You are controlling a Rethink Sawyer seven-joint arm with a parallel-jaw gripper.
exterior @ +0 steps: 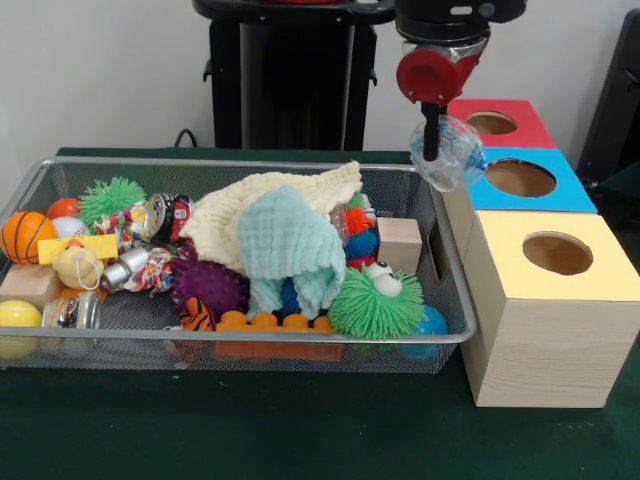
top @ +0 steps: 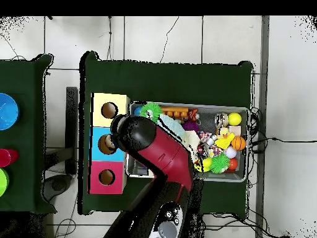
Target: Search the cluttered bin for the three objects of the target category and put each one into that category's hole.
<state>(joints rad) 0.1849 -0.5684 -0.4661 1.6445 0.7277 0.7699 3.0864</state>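
Note:
The bin (exterior: 250,165) of silver wire mesh lies on the green table, full of toys and cloths; it also shows in the overhead view (top: 204,106). My gripper (exterior: 432,150) hangs past the bin's right end, shut on a crumpled clear bluish plastic thing (exterior: 455,150). It holds this in the air just left of the blue-topped box (exterior: 570,190), beside and slightly above the hole (exterior: 520,178). In the overhead view the arm's wrist (top: 127,131) covers the gripper and part of the blue box's hole (top: 105,144).
The red-topped box (exterior: 525,125) stands behind the blue one and the yellow-topped box (exterior: 500,240) in front. The bin holds a cream cloth (exterior: 270,205), a mint cloth (exterior: 290,245), a green spiky ball with eyes (exterior: 375,305), a basketball (exterior: 25,235) and cans (exterior: 130,265).

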